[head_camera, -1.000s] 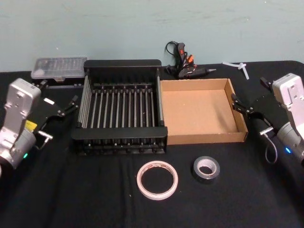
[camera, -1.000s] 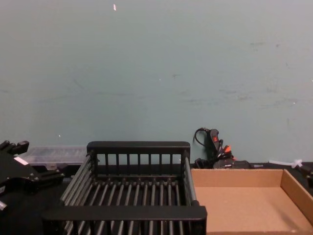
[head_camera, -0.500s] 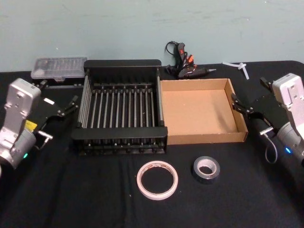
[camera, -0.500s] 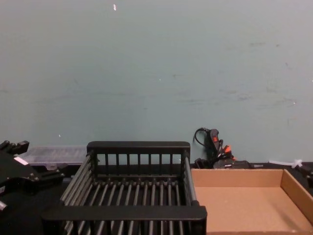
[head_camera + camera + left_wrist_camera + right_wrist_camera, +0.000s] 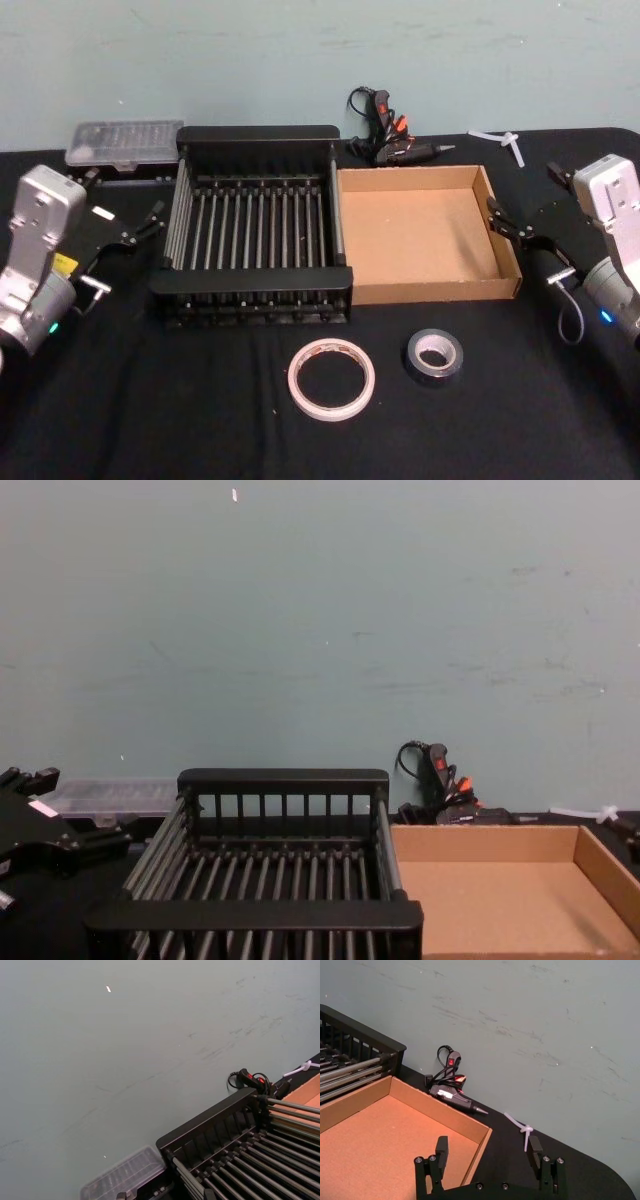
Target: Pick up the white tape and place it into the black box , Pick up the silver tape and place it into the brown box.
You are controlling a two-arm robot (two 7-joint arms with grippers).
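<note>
The white tape [image 5: 332, 378] lies flat on the black cloth near the front, and the silver tape [image 5: 434, 356] lies just to its right. Behind them stand the black box [image 5: 250, 283] and, touching its right side, the brown box [image 5: 430, 291]; both hold nothing. My left gripper [image 5: 120, 205] hovers open to the left of the black box. My right gripper [image 5: 530, 195] hovers open at the brown box's right wall. In the right wrist view the right gripper [image 5: 488, 1149] has spread fingers above the brown box [image 5: 395, 1130] corner, with nothing between them.
A glue gun [image 5: 385, 135] with its cord lies behind the boxes. A clear plastic case [image 5: 125, 145] sits at the back left, and a white plastic piece [image 5: 505, 140] at the back right. A teal wall closes the back of the table.
</note>
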